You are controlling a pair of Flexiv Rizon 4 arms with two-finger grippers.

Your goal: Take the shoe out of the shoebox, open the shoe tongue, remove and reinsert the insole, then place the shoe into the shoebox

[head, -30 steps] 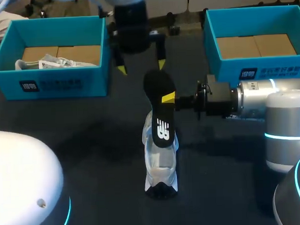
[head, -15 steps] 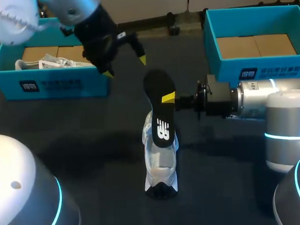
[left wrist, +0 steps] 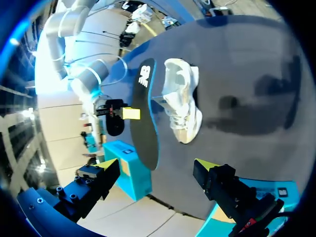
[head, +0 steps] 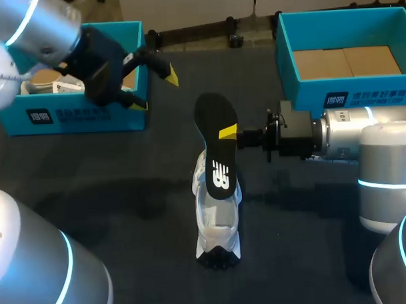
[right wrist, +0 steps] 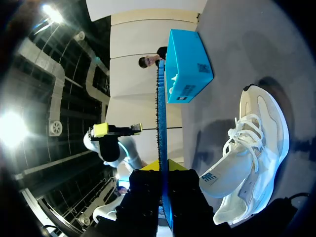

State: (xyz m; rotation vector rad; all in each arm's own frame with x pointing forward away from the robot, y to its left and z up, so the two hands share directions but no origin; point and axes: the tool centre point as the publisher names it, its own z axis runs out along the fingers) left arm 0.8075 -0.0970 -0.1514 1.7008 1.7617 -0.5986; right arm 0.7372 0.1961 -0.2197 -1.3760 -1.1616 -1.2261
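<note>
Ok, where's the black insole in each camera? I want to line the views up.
Head view: insole mid-table, over the white shoe, pinched by the right pincer.
Left wrist view: insole ahead of the open left pincer, beside the white shoe.
Right wrist view: insole edge-on in the right pincer, white shoe beside it.
Shared landmark: the white shoe.
</note>
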